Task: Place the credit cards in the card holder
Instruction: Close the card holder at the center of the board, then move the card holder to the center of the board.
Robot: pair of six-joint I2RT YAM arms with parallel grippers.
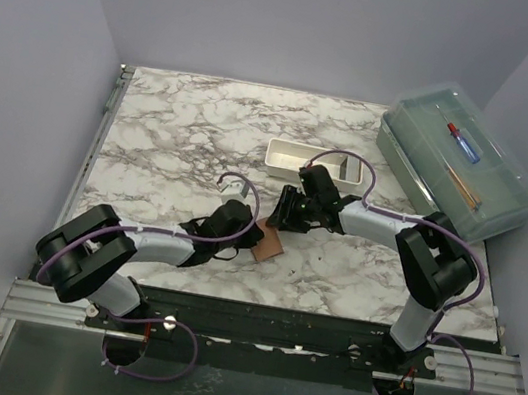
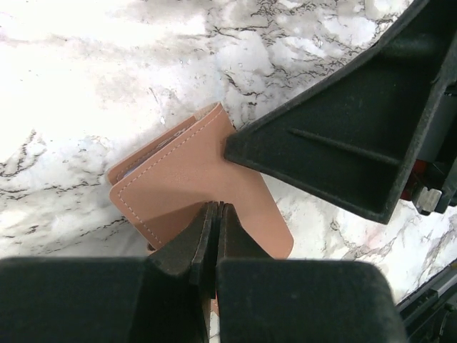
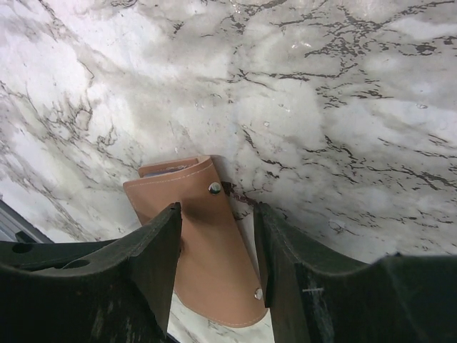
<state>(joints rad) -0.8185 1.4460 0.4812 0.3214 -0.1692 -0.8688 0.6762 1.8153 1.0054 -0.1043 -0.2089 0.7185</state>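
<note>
Left claw (image 2: 214, 209), pressed shut over the wallet (image 2: 187, 171), and right claw (image 3: 218, 218), spread astride it, are seen; light, floppy leather is judged best pinched by a free edge.

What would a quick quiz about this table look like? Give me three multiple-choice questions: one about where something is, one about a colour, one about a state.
1. Where is the card holder relative to the white tray?
A. Inside it
B. Nearer the arms' bases, on the marble table
C. Behind it, by the far wall

2. What colour is the card holder's outside?
A. Tan-brown
B. Green
C. Black

3. How do the right fingers stand?
A. Pressed together
B. Clamped on a blue card
C. Apart, with the card holder between them

Answers:
1 B, since the top view shows it on bare marble, on the near side of the tray.
2 A, as both wrist views show tan leather-look material with pale stitching.
3 C, because the right wrist view shows a gap between the fingers, with the card holder lying in it.
</note>
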